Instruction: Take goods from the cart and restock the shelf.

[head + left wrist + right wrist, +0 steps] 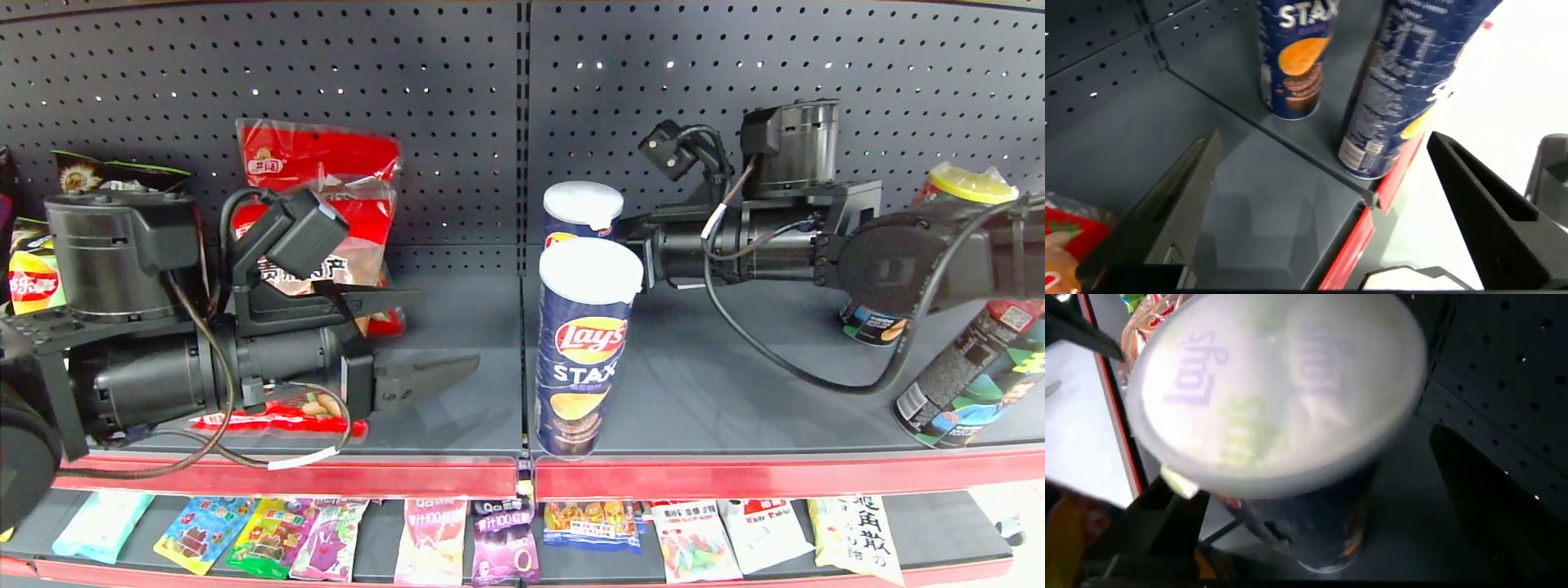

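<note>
Left tool (447,327) gapes empty; right wrist view shows right tool (1294,474) open astride rear can (1282,400).

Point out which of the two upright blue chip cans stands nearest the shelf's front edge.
The front can, right at the red shelf lip; the rear can stands directly behind it, deeper in.

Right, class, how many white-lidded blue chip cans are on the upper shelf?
2. One blue can stands at the upper shelf's front edge; the second can is directly behind it. The right arm could hide more.
</note>
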Controlling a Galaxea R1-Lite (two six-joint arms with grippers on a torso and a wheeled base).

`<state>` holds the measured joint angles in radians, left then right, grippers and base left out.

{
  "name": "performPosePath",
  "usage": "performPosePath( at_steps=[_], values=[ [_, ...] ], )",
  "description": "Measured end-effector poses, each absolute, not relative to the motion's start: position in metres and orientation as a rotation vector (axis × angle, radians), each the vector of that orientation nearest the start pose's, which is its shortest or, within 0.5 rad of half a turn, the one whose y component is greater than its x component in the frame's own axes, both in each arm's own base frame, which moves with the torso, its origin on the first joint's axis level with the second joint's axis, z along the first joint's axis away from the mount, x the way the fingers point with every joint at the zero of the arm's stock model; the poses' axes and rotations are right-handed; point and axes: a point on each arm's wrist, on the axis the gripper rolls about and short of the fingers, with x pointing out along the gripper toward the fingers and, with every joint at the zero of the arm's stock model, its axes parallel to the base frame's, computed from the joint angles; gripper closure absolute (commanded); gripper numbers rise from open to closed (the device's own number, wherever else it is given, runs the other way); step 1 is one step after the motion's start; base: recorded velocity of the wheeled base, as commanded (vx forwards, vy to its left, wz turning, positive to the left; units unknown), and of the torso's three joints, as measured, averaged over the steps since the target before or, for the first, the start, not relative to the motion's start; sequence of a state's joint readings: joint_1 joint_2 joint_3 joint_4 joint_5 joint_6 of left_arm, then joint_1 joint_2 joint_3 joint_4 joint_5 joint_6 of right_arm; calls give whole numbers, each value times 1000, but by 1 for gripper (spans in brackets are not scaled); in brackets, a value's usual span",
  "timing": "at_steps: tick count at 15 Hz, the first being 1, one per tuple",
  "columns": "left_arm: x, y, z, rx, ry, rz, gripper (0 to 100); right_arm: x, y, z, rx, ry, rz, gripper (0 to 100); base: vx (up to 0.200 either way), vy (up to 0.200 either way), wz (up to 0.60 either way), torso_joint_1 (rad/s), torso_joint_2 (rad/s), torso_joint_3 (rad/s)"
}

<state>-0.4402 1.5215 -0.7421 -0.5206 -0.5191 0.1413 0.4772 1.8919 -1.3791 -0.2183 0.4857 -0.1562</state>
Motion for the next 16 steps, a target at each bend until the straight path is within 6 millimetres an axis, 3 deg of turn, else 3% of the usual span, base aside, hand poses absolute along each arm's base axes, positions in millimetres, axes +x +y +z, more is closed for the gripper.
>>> performPosePath(
  at_steps=[9, 16],
  values=[
    [236, -125, 196, 146, 226, -950, 0, 275, 130, 221, -141, 340, 863, 0, 0, 0, 0, 0, 0, 0],
    [251, -139, 176, 181, 256, -957, 0, 192, 94, 200, -140, 400, 859, 0, 0, 0, 0, 0, 0, 0]
  ],
)
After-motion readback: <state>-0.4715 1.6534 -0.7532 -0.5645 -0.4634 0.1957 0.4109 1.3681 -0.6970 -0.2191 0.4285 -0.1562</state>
